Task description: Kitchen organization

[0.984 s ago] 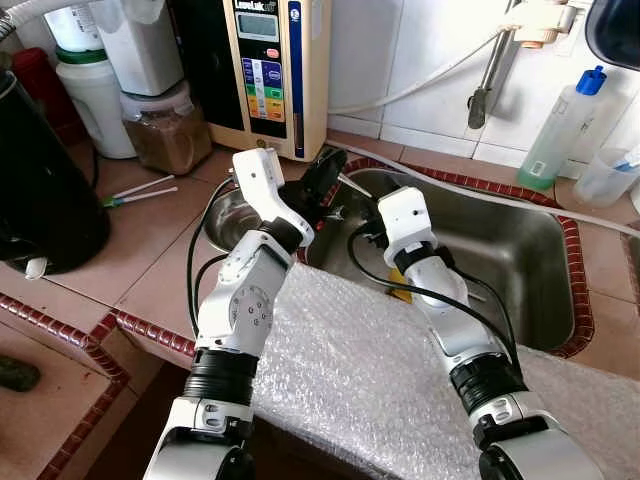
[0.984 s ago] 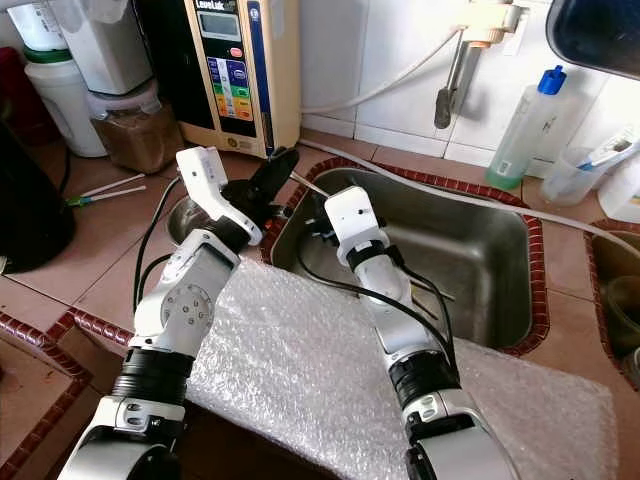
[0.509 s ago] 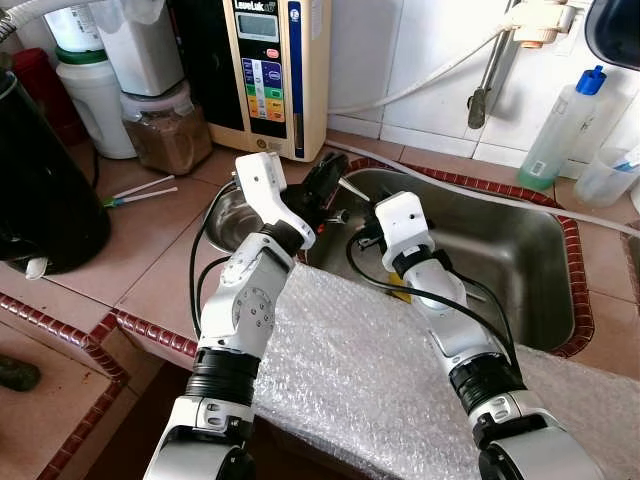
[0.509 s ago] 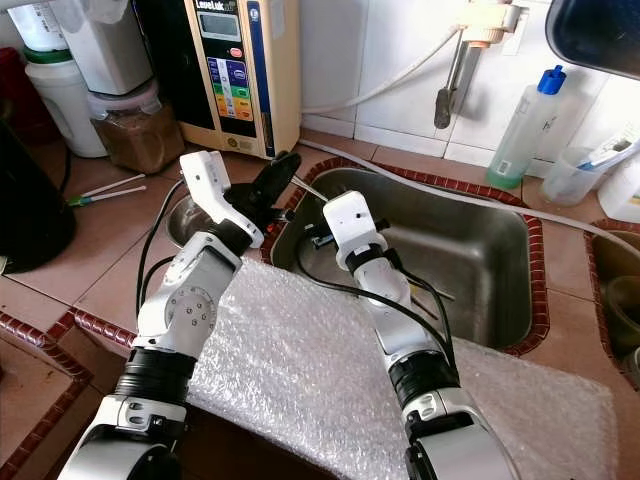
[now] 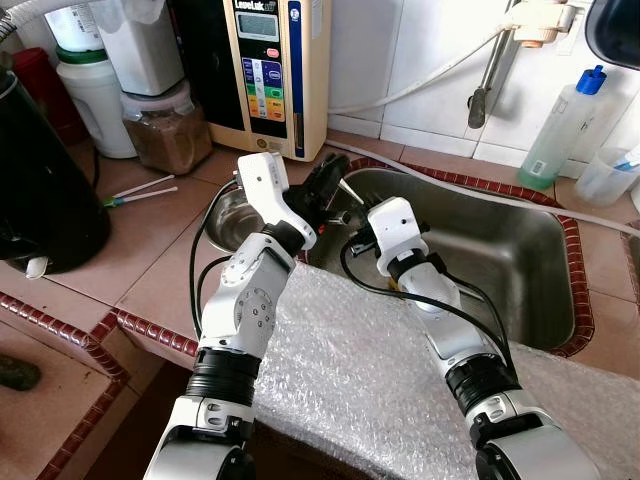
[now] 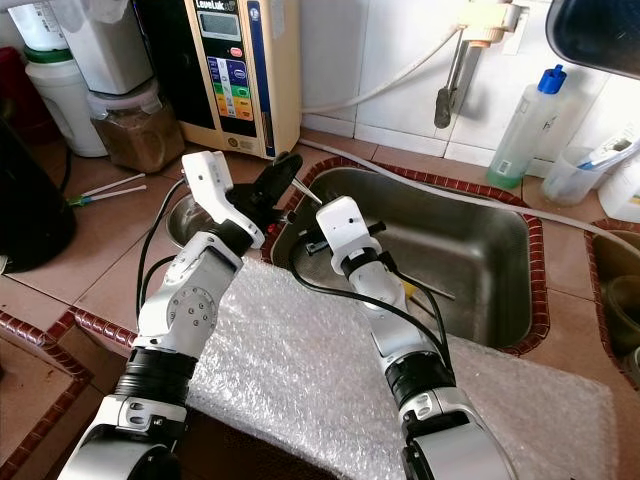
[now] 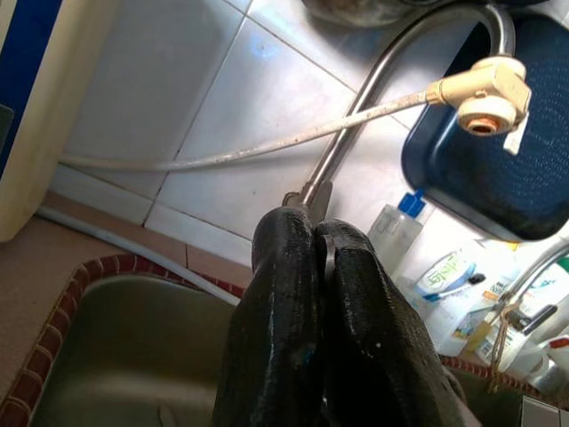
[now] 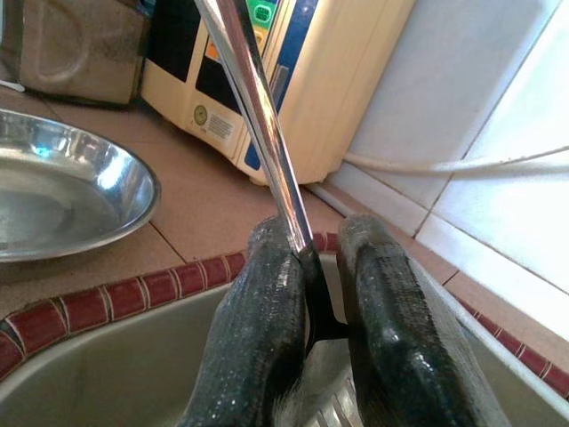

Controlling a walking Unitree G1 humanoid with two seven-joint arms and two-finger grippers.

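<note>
Your head pair looks down from above at the sink [image 5: 500, 260] and desk [image 5: 150, 250], sharing both. Each wrist camera sits close behind its jaws, facing the tiled wall [image 7: 204, 107] and purifier [image 8: 293, 80].

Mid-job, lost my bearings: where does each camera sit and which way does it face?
Head eyes: on the head, looking forward and down at the stainless steel sink; both silver arms, left gripper, right gripper show.
Left wrist: looks along shut jaws at the curved metal tap.
Right wrist: looks along jaws, a long steel utensil handle between them, toward the round steel bowl.
Shared: sink in all; the bowl in head and right wrist views.
</note>
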